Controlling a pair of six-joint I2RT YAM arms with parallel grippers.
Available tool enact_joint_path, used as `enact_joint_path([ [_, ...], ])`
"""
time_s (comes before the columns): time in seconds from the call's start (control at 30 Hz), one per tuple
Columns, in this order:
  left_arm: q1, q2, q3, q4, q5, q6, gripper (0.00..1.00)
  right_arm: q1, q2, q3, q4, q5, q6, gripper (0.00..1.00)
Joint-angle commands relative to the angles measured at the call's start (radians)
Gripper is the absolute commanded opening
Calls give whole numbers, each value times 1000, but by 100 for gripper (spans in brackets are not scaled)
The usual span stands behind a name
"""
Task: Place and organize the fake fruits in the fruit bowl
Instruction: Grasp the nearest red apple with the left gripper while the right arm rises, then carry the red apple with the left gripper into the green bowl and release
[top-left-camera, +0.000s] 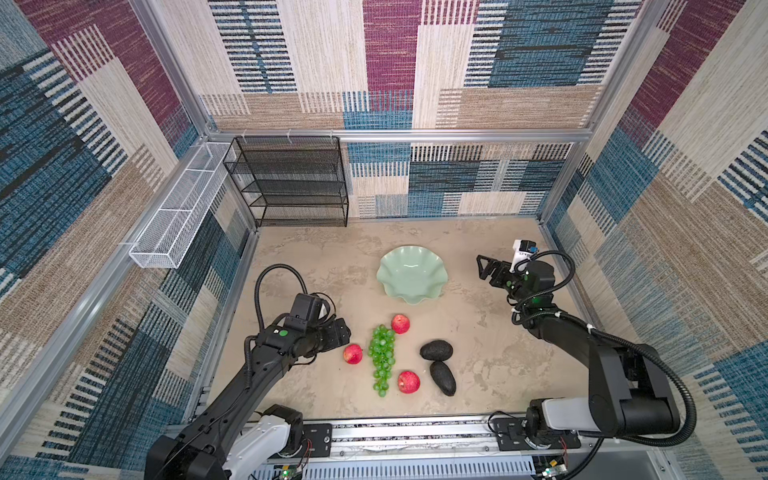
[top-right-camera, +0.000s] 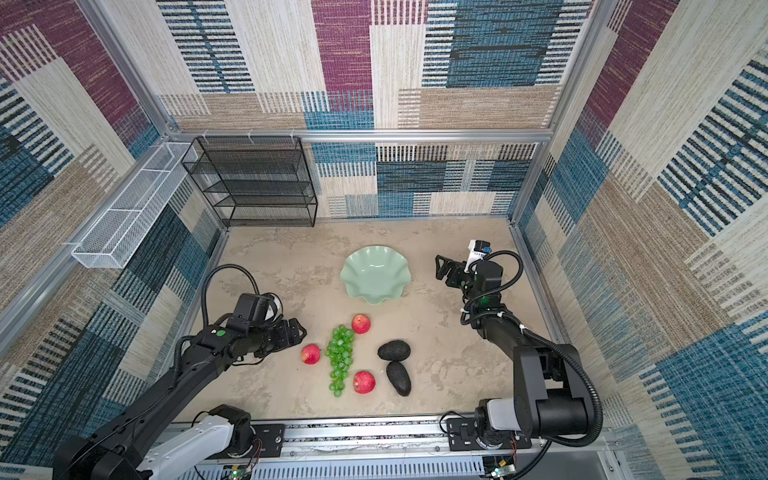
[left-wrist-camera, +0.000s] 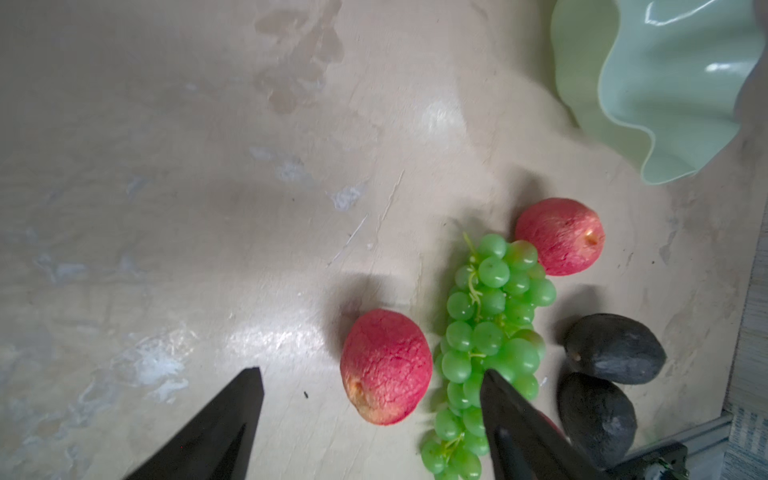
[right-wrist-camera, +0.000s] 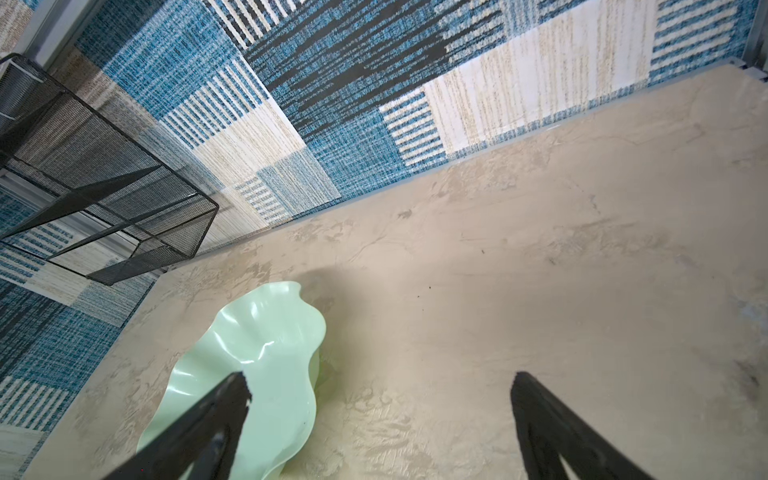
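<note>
Three red apples (top-left-camera: 353, 354) (top-left-camera: 400, 323) (top-left-camera: 409, 382), a bunch of green grapes (top-left-camera: 381, 359) and two dark avocados (top-left-camera: 436, 350) (top-left-camera: 443, 377) lie on the table in front of the mint fruit bowl (top-left-camera: 411, 272), which holds nothing. My left gripper (top-left-camera: 341, 332) hangs just left of the nearest apple (left-wrist-camera: 386, 365). It is open, and the apple lies below and beyond the spread fingers without touching either. One fingertip (left-wrist-camera: 494, 386) hides part of the grapes (left-wrist-camera: 490, 316). My right gripper (top-left-camera: 484, 268) is open to the right of the bowl (right-wrist-camera: 266, 365), holding nothing.
A black mesh shelf rack (top-left-camera: 291, 183) stands at the back left against the wall. A white wire basket (top-left-camera: 174, 216) hangs on the left wall. An aluminium rail (top-left-camera: 411, 432) runs along the table's front edge, and patterned walls close in three sides.
</note>
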Motion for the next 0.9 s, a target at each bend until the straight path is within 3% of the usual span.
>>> enact_joint_path([
  [0.0, -26, 22, -2, -14, -12, -30, 84, 2, 1, 0, 25, -18, 18, 100],
  [0.3, -108, 84, -52, 55, 10, -57, 80, 3, -17, -39, 26, 0, 32, 100],
  [0.67, -142, 168, -73, 139, 13, -60, 58, 2, 9, -38, 37, -1, 49, 100],
  [0.87, -142, 121, -40, 107, 11, -32, 48, 2, 22, -40, 38, 0, 56, 100],
])
